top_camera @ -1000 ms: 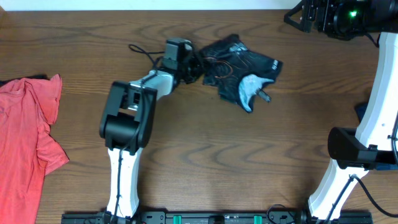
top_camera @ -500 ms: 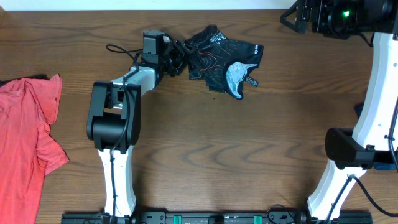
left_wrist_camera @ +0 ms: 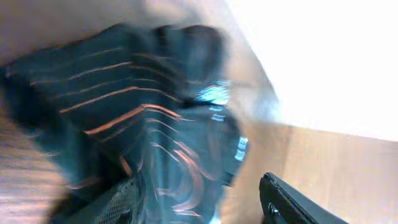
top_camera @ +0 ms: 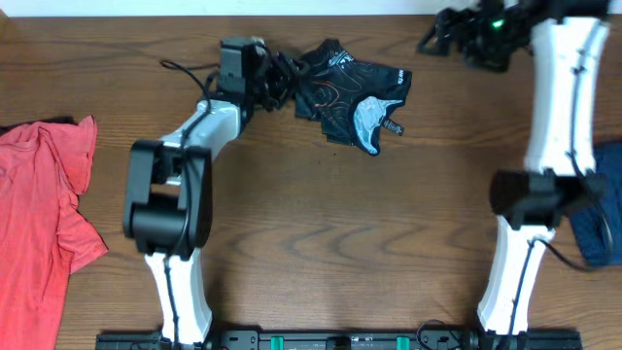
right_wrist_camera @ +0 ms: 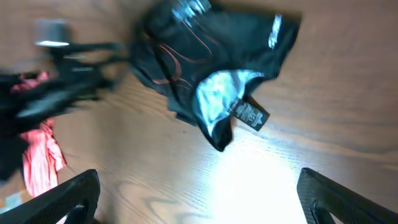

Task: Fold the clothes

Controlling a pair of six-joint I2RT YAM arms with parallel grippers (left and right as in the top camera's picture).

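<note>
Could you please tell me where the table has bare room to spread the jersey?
The widest bare wood is the middle of the table, below the jersey, between the left arm and the right arm. Crowded: the far edge, where the left gripper meets the jersey; the left side under the red garment; the right edge by the blue cloth.

A brown wood table fills the view. A white strip runs along its far edge. Light shines bright on the wood.

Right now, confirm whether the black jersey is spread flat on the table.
No, the black jersey lies bunched in a crumpled heap, its pale inner collar showing.
</note>
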